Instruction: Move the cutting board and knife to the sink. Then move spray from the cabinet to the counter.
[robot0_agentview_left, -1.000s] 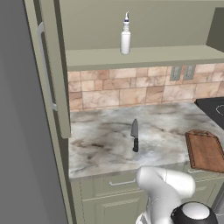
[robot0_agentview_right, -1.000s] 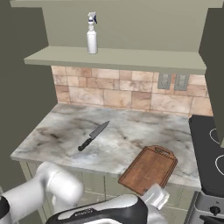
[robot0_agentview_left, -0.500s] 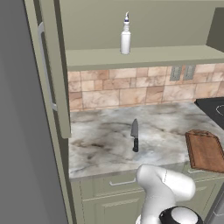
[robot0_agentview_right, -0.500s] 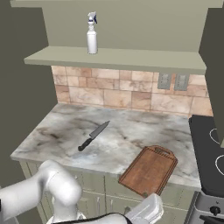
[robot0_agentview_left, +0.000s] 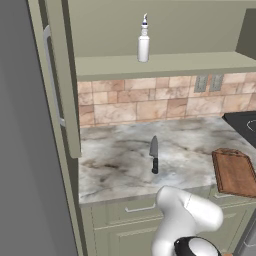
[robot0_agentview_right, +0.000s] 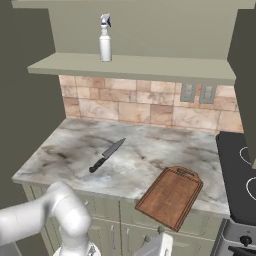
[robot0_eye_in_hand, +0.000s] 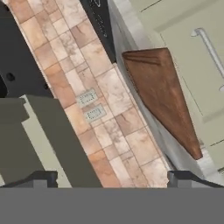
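While nothing's been picked up yet, the gripper (robot0_eye_in_hand: 109, 177) sits low in front of the tabletop (robot0_agentview_right: 150, 150) with its fingers spread wide apart and nothing between them. I'll use the cutting board as my reference point for everything.

The cutting board (robot0_agentview_right: 171, 196) lies nearest, at the tabletop's front edge, one corner poking out past the edge over the sage-green drawers (robot0_agentview_left: 135, 220). In the hand view it reads as a brown wedge (robot0_eye_in_hand: 164, 96) seen side-on. The black stovetop (robot0_agentview_right: 237, 175) is just beside the board on one side. On the other side, a bit further back, the knife (robot0_agentview_right: 106, 155) lies flat on the marble, well apart from the board. Behind the board runs the tile backsplash (robot0_agentview_right: 145, 107) with two outlets. Up and back from there, the cabinet (robot0_agentview_right: 135, 65) shelf holds the spray (robot0_agentview_right: 105, 39), standing upright — the one thing I can see on it.

What could go wrong, my guess:
- The board is wide and flat, so the fingers probably need the rim or the handle loop. A grab on the overhanging corner could tip it off the edge.
- The knife is thin and flush with the marble, easy to skid.
- The spray is tall and slim — a bump would knock it over.
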